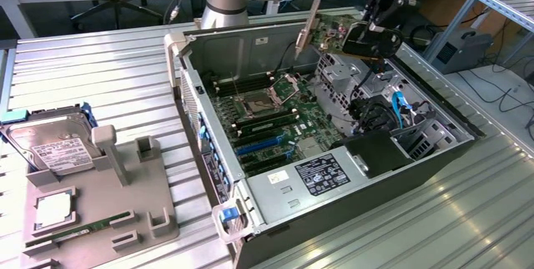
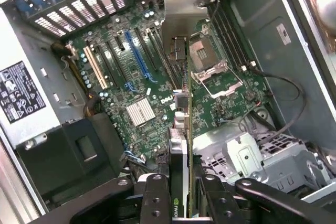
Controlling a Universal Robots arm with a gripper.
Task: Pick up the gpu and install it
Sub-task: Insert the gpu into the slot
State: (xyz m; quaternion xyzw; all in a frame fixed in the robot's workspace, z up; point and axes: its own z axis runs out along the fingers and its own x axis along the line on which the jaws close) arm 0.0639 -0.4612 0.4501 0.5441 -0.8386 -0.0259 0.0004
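Above the far corner of the open black tower computer case (image 1: 421,181), in the exterior view, the black claw (image 1: 369,39) hangs in the air gripping the gpu (image 1: 332,31), a thin flat rectangular expansion card with a green-and-dark board and a silver metal bracket (image 1: 309,24) at one end. The claw is closed on the end of the card away from the bracket, and the bracket end points toward the exterior view's left. The card is clear of the case and touches nothing inside it.

In the wrist view the claw (image 2: 181,195) has its two black fingers (image 2: 155,198) pressed against both faces of the gpu (image 2: 181,150), which is seen edge-on, its bracket (image 2: 176,19) farthest from the camera. Beneath it lies the green motherboard (image 2: 131,87) with its open metal processor socket (image 2: 207,61) and long blue expansion slots (image 2: 137,59).

The case lies on its side on the ribbed metal worktop (image 1: 100,69), its motherboard (image 1: 276,119) facing up. At the exterior view's left, a grey moulded holder (image 1: 125,178) on the worktop carries a silver hard drive with a white label (image 1: 54,147) and a narrow green memory stick (image 1: 79,228).
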